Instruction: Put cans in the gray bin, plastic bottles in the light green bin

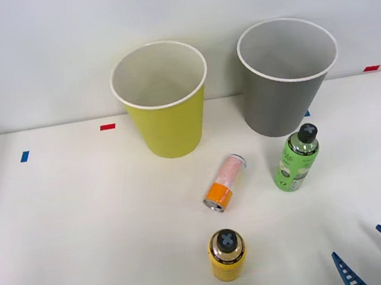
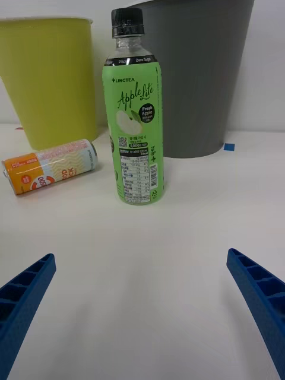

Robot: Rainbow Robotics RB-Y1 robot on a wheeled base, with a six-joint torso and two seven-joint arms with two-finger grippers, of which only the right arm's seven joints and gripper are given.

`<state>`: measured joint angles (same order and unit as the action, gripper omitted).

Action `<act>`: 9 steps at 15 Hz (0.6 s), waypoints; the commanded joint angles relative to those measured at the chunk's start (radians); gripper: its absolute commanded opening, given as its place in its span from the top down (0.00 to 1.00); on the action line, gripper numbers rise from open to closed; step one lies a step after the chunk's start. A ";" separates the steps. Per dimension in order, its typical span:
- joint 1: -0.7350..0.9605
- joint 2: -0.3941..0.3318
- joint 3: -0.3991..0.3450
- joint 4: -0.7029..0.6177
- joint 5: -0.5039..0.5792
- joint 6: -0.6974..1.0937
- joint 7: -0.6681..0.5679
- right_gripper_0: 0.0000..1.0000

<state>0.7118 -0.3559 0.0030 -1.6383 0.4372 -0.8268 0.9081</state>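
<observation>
End effector [image 1: 379, 252] of the right arm: fingers spread wide, nothing between them, positioned near the table [image 1: 83, 237] edge. Landmark: green bottle [image 2: 135, 113], upright, black cap on. Gray bin [image 1: 288, 74] stands directly behind the green bottle, close to it. Light green bin [image 1: 163, 98] stands behind and to the left, apart from the gray bin. Orange-pink can [image 2: 48, 166] lies on its side just left of the green bottle, not touching. Yellow bottle [image 1: 227, 253] stands upright, nearer the robot than the can. Path between end effector and green bottle: bare table.
</observation>
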 commanded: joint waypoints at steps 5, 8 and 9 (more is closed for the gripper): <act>0.000 0.000 0.000 0.000 0.000 0.000 0.000 0.00; 0.000 0.000 0.000 0.000 0.000 0.000 0.000 0.00; 0.000 0.000 0.000 0.000 0.000 0.000 0.000 0.00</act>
<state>0.7118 -0.3559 0.0030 -1.6383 0.4372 -0.8268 0.9081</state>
